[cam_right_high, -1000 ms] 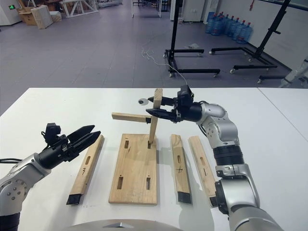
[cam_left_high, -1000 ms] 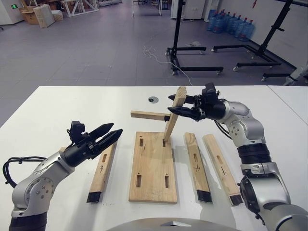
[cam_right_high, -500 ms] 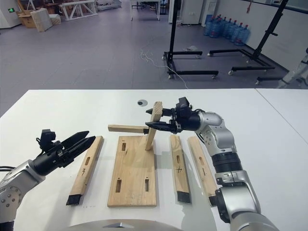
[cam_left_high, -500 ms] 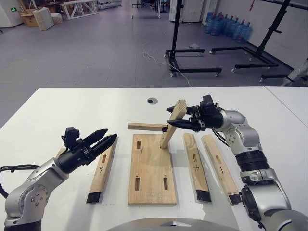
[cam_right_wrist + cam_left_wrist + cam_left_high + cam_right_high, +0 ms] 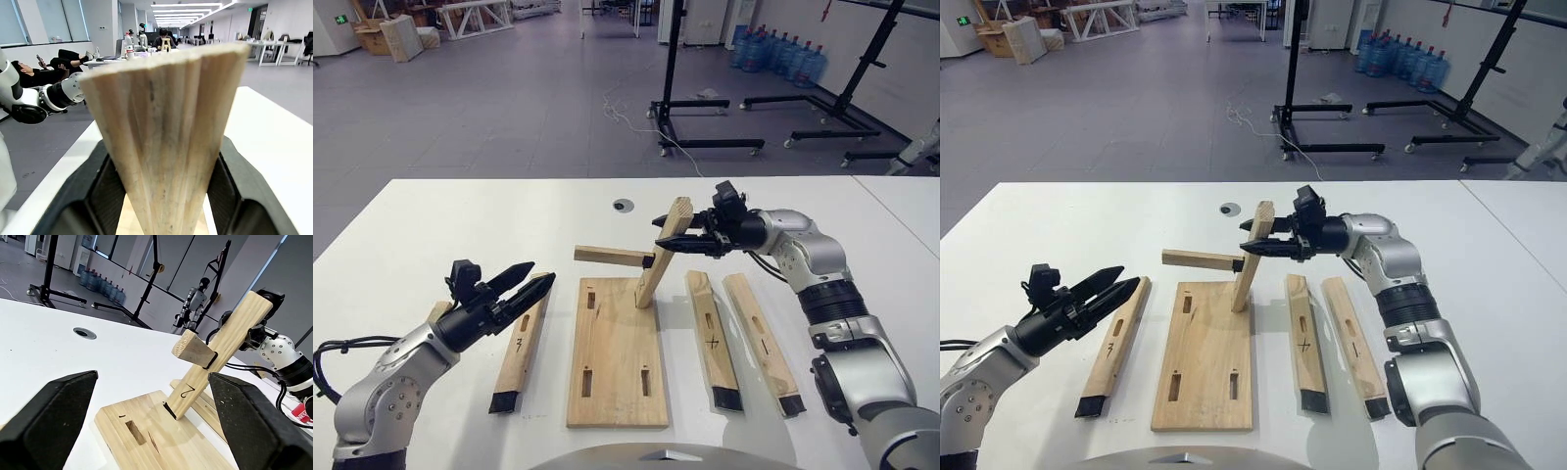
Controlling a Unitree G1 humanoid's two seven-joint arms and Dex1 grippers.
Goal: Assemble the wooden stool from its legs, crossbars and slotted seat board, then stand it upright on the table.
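The seat board (image 5: 617, 357) lies flat in the middle of the white table (image 5: 431, 225), its slots facing up. At its far right corner a leg (image 5: 651, 279) stands tilted, top leaning away to the right; its foot appears to sit in the slot there, though how deep it goes cannot be told. A crossbar (image 5: 607, 257) sticks out sideways from the leg's middle toward the left, off the board and roughly level. The right gripper (image 5: 661, 233) is clamped on the leg's upper part, one finger on each side of the wood – the right wrist view shows the pads pressed against it. The left gripper (image 5: 540, 272) hovers low over the near left of the table, its fingers (image 5: 49, 416) spread wide and holding nothing, pointing toward the board. Just beneath its tips a loose leg (image 5: 521, 343) lies flat beside the board's left edge. Two further legs (image 5: 710, 338) lie side by side on the right of the board – close to each other, dark-capped ends toward the robot.
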